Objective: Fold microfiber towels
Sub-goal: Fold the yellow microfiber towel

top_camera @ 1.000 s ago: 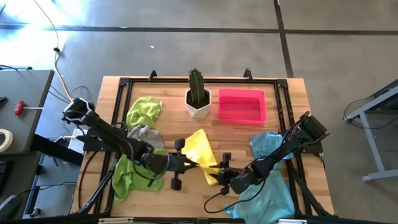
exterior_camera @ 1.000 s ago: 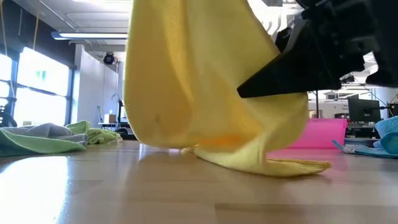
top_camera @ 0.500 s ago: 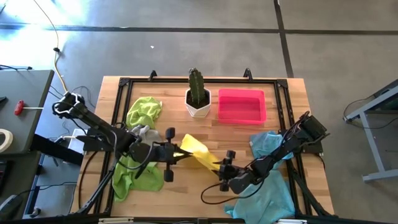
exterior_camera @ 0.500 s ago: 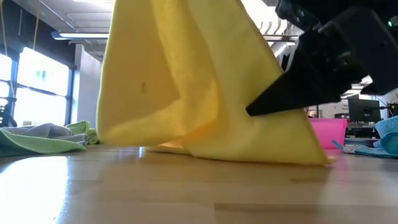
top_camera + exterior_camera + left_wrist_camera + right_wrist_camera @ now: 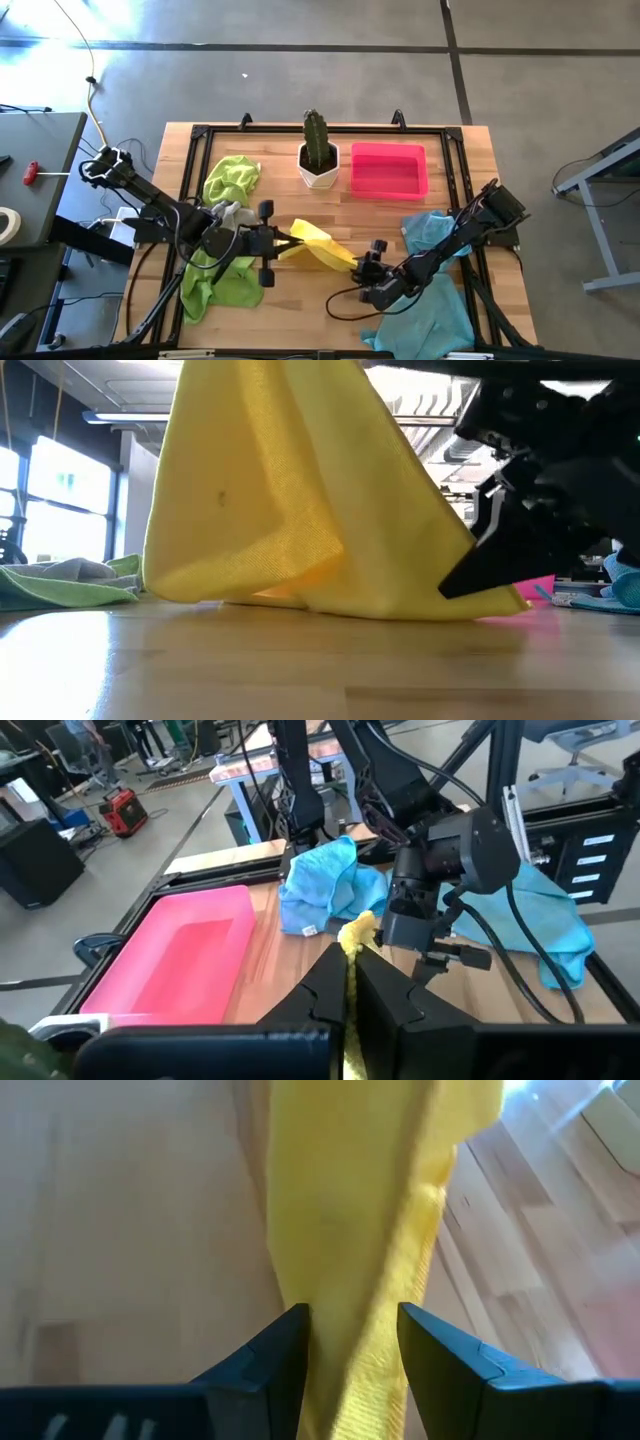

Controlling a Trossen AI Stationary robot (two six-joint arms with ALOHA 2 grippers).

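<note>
Left gripper (image 5: 283, 243) fingers pinching yellow towel (image 5: 318, 246) edge; right gripper (image 5: 365, 265) fingers spread, straddling other end (grip unclear); towel hangs between, above table (image 5: 300, 310).

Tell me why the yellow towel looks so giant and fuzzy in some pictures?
In the low view the yellow towel hangs right by the camera, so it fills the frame. In the right wrist view it looks soft and out of focus, with bright glare on the wooden table. The high view shows it small and crisp.
</note>
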